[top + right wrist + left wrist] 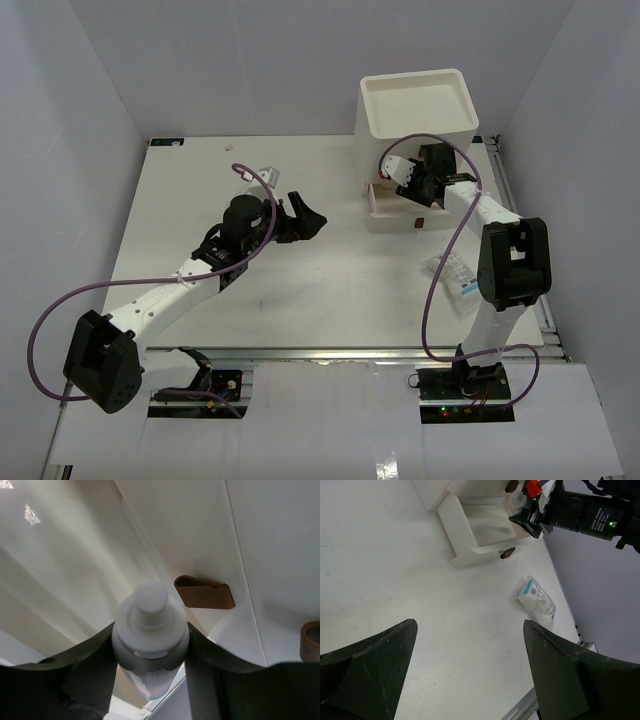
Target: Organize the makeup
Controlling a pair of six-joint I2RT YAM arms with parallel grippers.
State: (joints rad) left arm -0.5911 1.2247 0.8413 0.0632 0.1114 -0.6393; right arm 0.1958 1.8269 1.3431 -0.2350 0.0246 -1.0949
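Right pincer [150, 647] is clenched on a small bottle [150, 612], white cap pointing away from the wrist, a finger [85, 670] pressed against each side. Straight ahead of the cap there's a brown handle [204, 592] on a pale drawer front. From above, this pincer hangs at the front of the white drawer box [415, 110], over a drawer [395, 208] pulled out at the foot of it.

Over to the left pincer [470, 625]: released, fingers spread wide, nothing between them, held above the bare table [330, 290]. Ahead of it and off to its right lies a blue-and-white printed packet [536, 599], flat on the table, well apart from those fingers. The same packet sits behind the right pincer, down beside that arm's elbow and near the table's right edge.

A small clear item [262, 175] lies just beyond the left wrist, too small to tell what it is.
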